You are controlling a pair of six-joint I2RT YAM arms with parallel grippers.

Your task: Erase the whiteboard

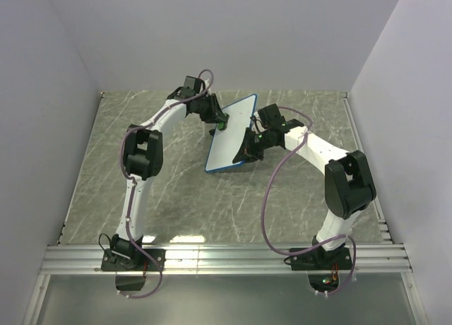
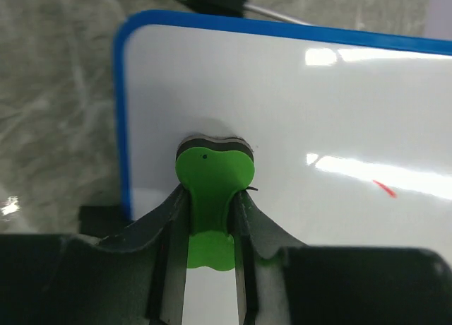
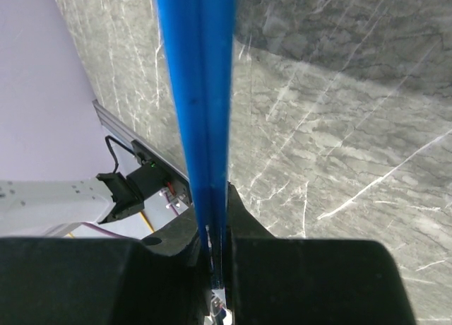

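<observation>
Top: small white rounded-rectangle whiteboard with thin blue rim (image 1: 233, 134) stands tilted between both arms, long axis running away from the bases. Left pincer (image 1: 220, 125) is on its face, right pincer (image 1: 248, 148) at its near-right edge.
Left wrist: left pincer pinches lobed green eraser block (image 2: 212, 173), pressed on the board. 1 red mark (image 2: 383, 189) lies right of it, open face between.
Right wrist: right pincer clamped on the rim, edge-on.

Bg: table top (image 1: 176, 198) has a grey-green marble look w/ white veins, one glare patch (image 1: 185, 237) near front edge. Plain pale lilac-white panels on 3 sides: left wall (image 1: 35, 127), back wall (image 1: 226, 35), right wall (image 1: 417, 92). Slotted alu rail (image 1: 226, 258) across front, second rail (image 1: 364, 148) along right edge. Light soft, diffuse.
</observation>
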